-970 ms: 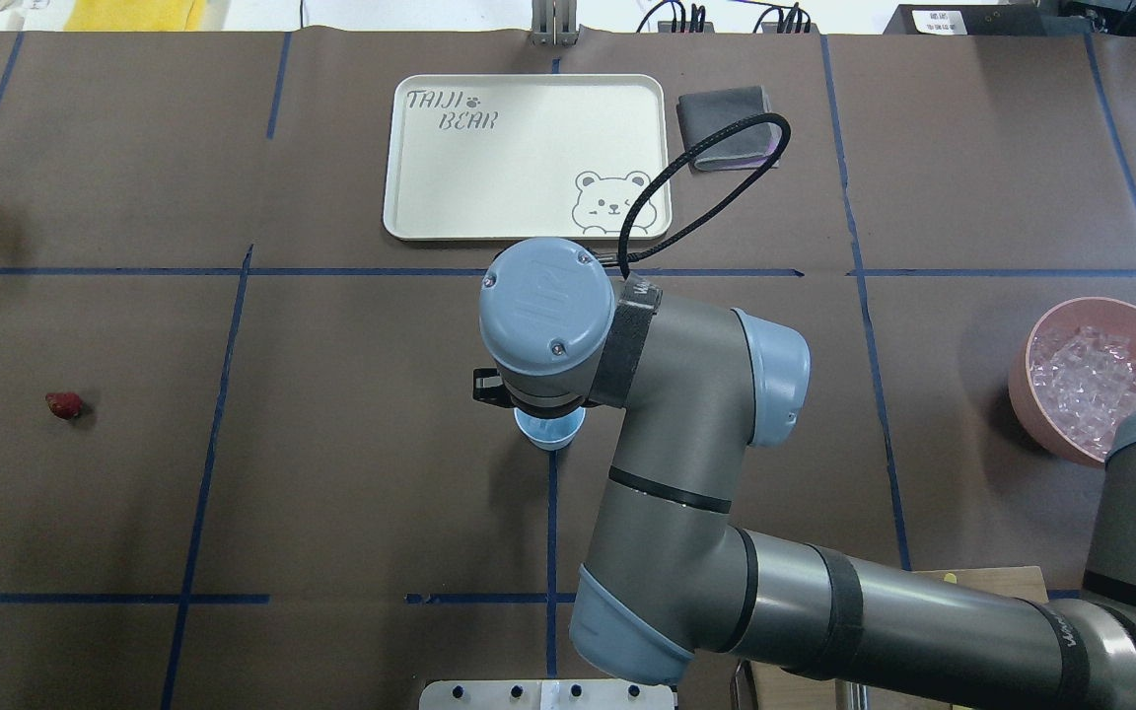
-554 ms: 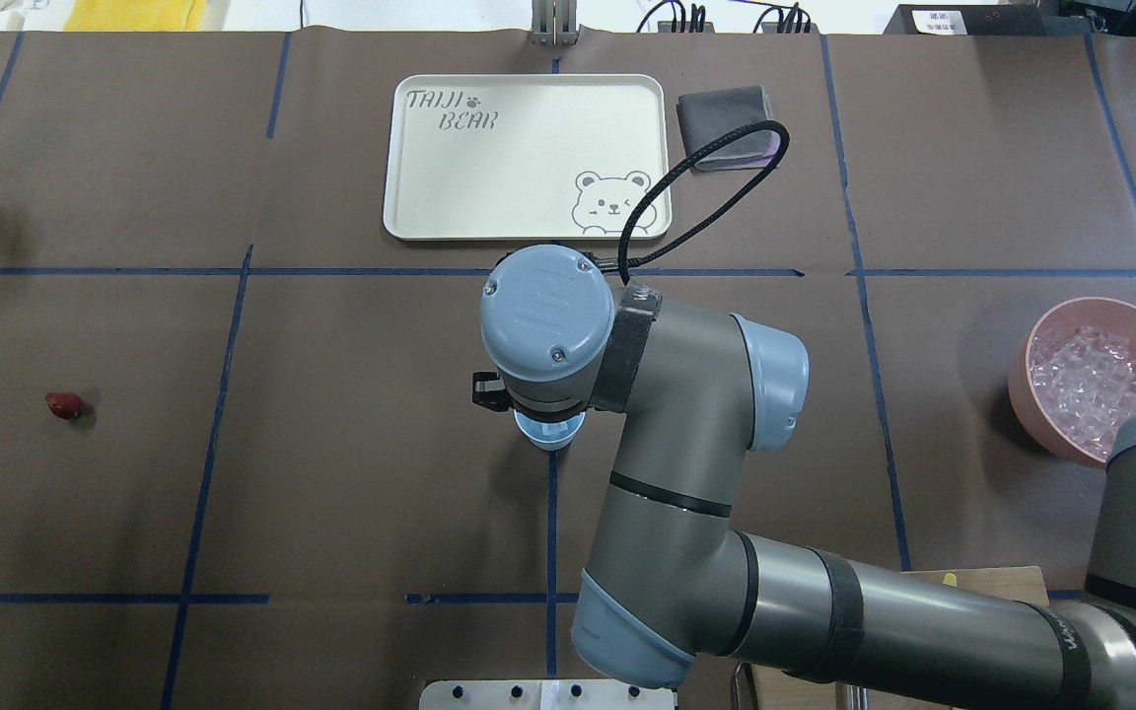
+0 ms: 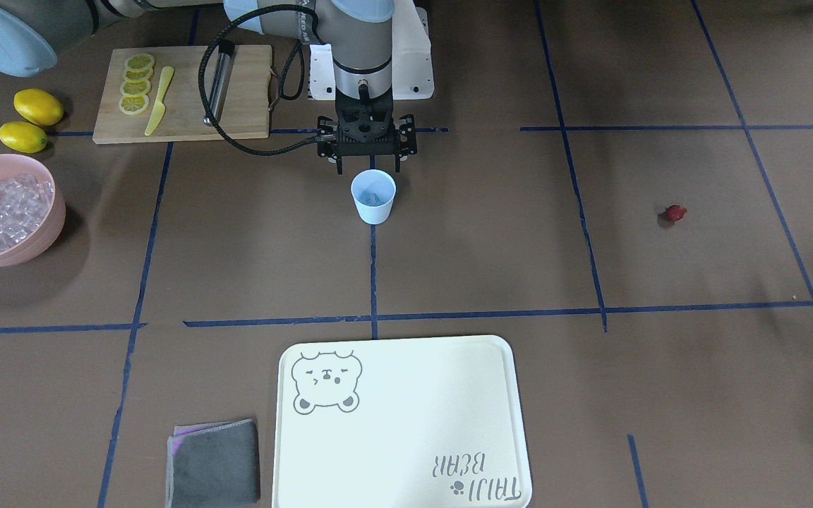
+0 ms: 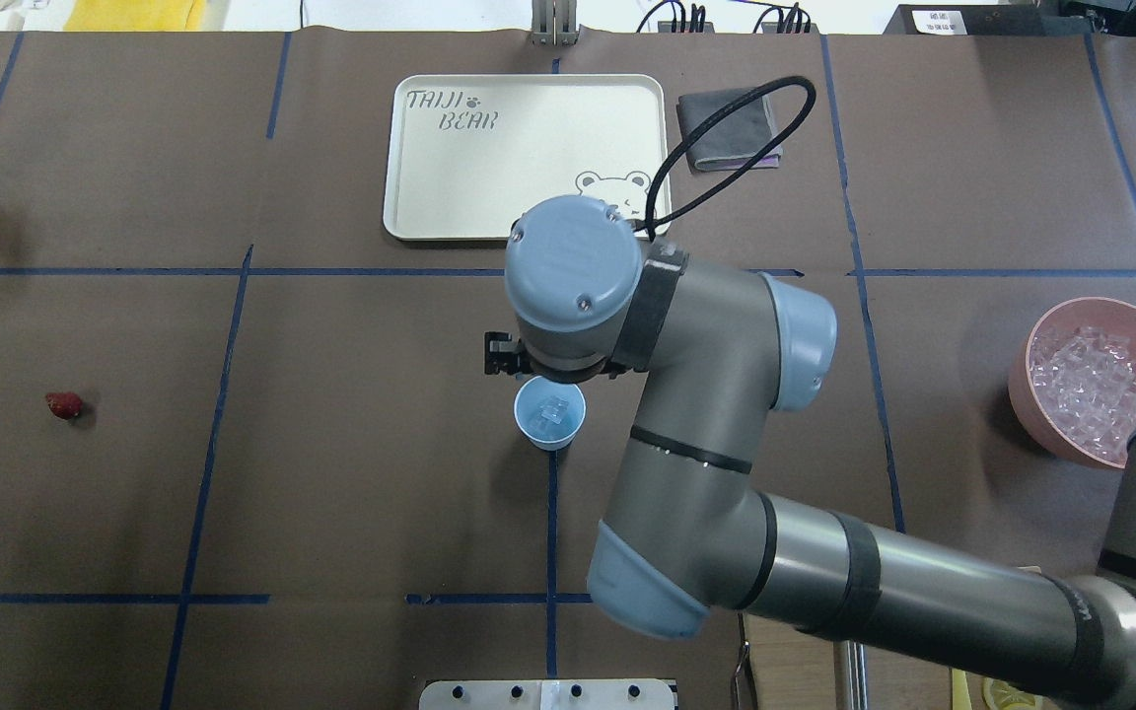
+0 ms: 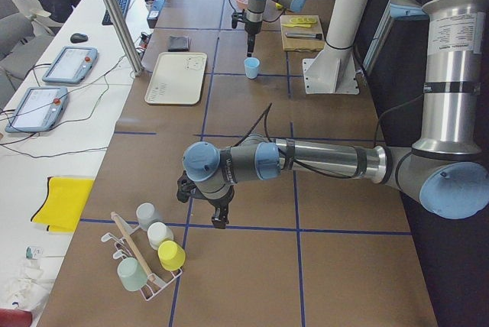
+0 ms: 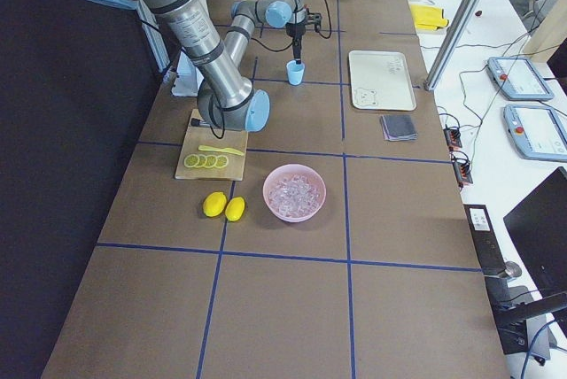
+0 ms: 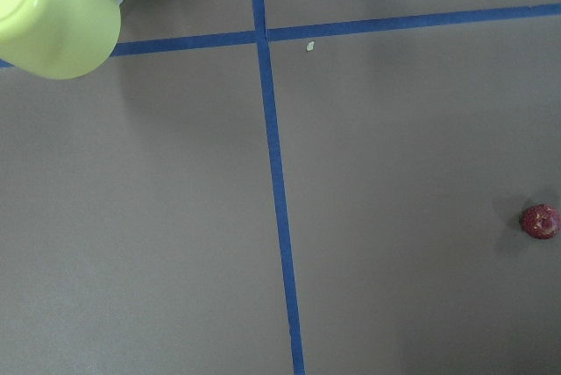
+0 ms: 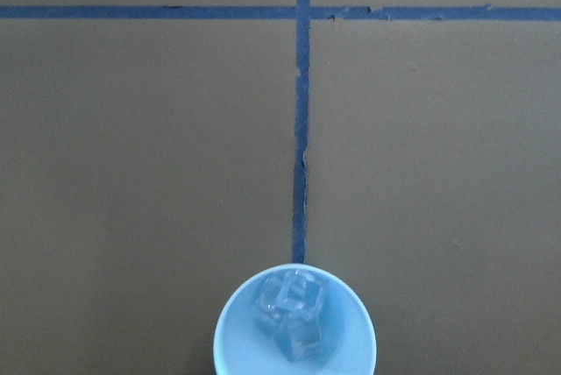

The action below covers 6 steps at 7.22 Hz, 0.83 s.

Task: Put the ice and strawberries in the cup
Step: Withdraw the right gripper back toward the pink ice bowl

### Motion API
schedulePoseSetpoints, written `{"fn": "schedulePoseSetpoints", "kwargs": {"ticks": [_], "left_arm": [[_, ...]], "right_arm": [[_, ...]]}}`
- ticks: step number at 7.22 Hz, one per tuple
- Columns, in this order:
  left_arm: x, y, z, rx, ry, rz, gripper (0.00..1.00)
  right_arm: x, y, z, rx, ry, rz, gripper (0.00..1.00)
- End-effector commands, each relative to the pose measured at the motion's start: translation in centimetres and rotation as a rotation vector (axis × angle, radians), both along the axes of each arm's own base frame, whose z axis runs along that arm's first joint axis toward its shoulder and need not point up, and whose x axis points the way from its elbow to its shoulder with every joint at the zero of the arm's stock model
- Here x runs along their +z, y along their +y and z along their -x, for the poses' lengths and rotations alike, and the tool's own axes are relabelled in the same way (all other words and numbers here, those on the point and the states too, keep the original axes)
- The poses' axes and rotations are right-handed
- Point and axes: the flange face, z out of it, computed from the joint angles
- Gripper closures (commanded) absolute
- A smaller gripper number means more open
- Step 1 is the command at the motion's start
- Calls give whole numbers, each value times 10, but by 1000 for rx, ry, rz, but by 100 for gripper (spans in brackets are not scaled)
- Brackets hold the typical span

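The light-blue cup (image 4: 521, 422) (image 3: 375, 214) stands at the table's middle with two or three clear ice (image 8: 294, 315) cubes inside. My right gripper (image 3: 368, 168) hangs open just behind and above the cup with nothing between its fingers; in the overhead view the wrist hides most of it. More ice (image 4: 1086, 380) fills the pink bowl (image 4: 1033, 399) at the right. One red strawberry (image 4: 64, 404) (image 7: 539, 221) lies alone on the mat, far left. My left gripper (image 5: 220, 220) shows only in the left side view, low over the mat, and I cannot tell its state.
A cream bear tray (image 4: 509, 168) and a grey cloth (image 4: 726, 128) lie beyond the cup. A cutting board (image 3: 181, 92) with lemon slices, a knife and two lemons (image 3: 38, 106) sits near the robot's right. A rack of cups (image 5: 149, 254) stands by the left arm.
The right wrist has moved away from me toward the tray and uncovered the cup, whose mouth now shows ice cubes. The strawberry has not moved.
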Motion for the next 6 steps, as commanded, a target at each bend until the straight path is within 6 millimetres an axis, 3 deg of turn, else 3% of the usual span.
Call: {"fn": "schedulePoseSetpoints", "kwargs": {"ticks": [1,4,6], "left_arm": [[-12,-2,-1,2,-2,-43,0],[-16,-3,-1,1,-2,-50,0],[-27,-12,-1,-3,-1,-99,0]], "right_arm": [[26,-57,-81,-56,-26,-8,1],[113,-106,-229,-176,-6,-120,1],[190,-133,-332,-269,31,-185,1]]}}
